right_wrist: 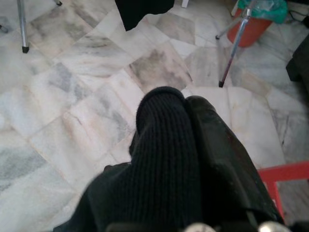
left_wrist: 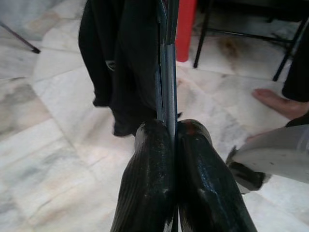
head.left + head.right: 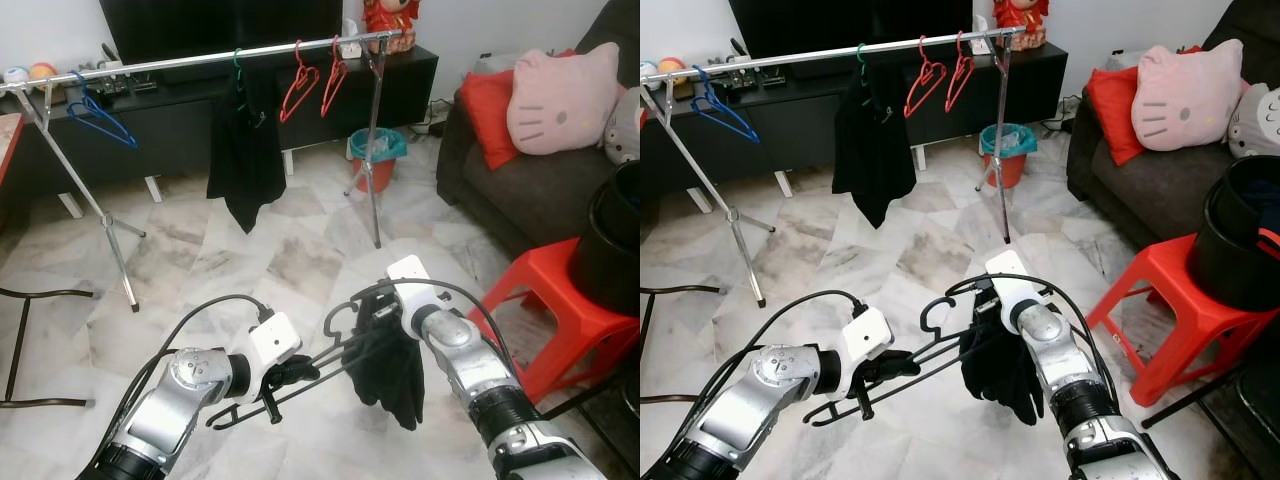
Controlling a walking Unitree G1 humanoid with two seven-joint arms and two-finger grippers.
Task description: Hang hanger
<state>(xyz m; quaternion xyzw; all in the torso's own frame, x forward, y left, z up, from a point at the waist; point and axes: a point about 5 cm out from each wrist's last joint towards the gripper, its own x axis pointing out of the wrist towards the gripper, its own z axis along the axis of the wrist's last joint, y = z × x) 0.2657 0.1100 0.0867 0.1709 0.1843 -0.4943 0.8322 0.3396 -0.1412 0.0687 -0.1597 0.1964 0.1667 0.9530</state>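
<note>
The black hanger (image 3: 300, 375) is being held low over the marble floor (image 3: 290, 260), well in front of the clothes rail (image 3: 200, 58), with a black garment (image 3: 390, 370) draping from its right part. The left gripper (image 3: 285, 378) is clenching its fingers (image 2: 154, 179) on the hanger's upper arm, the thin metal pressed between them. The right gripper (image 3: 385, 320) is gripping the garment near the hanger's hook end, its fingers (image 1: 212, 159) closed with knitted black cloth wrapped over one of them. On the clothes rail beyond, a blue hanger (image 3: 95, 115) is hanging near the left end, a black shirt (image 3: 245, 150) on a green hanger in the middle, and two red hangers (image 3: 315, 85) to the right of it. Past the rail's right leg a red bin (image 3: 377, 155) is standing, and right of the held hanger a red stool (image 3: 560, 310) is carrying a black bucket (image 3: 610, 240).
</note>
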